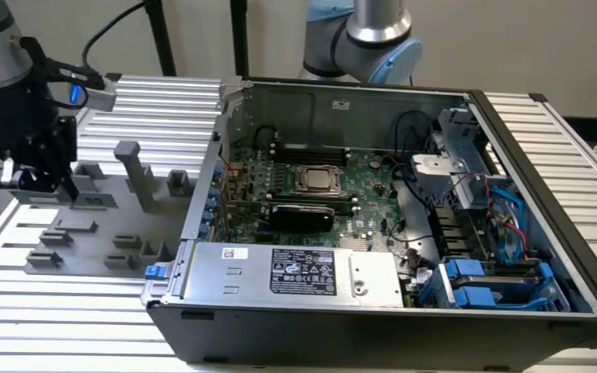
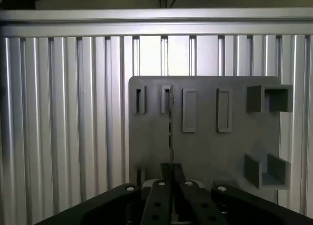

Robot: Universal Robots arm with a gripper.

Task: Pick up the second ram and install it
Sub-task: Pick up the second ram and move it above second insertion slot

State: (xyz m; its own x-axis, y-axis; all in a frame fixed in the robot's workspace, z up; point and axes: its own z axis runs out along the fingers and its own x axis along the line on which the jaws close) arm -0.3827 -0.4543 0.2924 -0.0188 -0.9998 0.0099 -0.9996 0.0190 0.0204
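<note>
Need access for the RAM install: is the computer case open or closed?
Open. The computer case has no cover on top; the motherboard and power supply lie exposed.

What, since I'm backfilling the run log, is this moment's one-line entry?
phase: pick | pincer: shut on second ram | position: above grey holder plate | install: not yet done

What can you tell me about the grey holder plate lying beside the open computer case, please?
The grey holder plate is a flat, matte, plastic-looking slab lying level on the ribbed aluminium table, on the exterior view's left of the computer case. Raised from it are a tall post, several low slotted blocks and U-shaped brackets, all the same grey. The gripper hangs above its part farthest from the case; contact cannot be told.
</note>
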